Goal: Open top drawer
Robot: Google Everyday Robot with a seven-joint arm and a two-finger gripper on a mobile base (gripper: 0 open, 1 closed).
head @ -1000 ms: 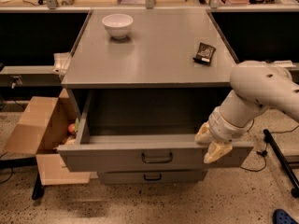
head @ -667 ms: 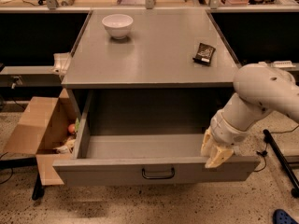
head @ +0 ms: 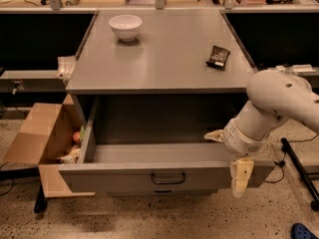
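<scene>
The top drawer (head: pixel 124 177) of the grey metal cabinet stands pulled far out toward me, and its inside looks empty. Its small dark loop handle (head: pixel 168 178) sits at the centre of the front. My gripper (head: pixel 228 156) is at the right end of the drawer front, on the white arm coming in from the right. It is open. One cream finger (head: pixel 241 177) hangs down outside the front and the other (head: pixel 214 135) points inside the drawer. The lower drawer is mostly hidden beneath the open one.
A white bowl (head: pixel 125 26) and a dark packet (head: pixel 218 56) lie on the cabinet top (head: pixel 164 59). An open cardboard box (head: pixel 42 133) with small items stands at the left. A black stand leg (head: pixel 298 168) and a blue object (head: pixel 304 231) are on the floor at the right.
The top drawer has slid further out toward me, covering most of the lower drawer front. The gripper stayed at its right end, and its fingers are now spread apart.
</scene>
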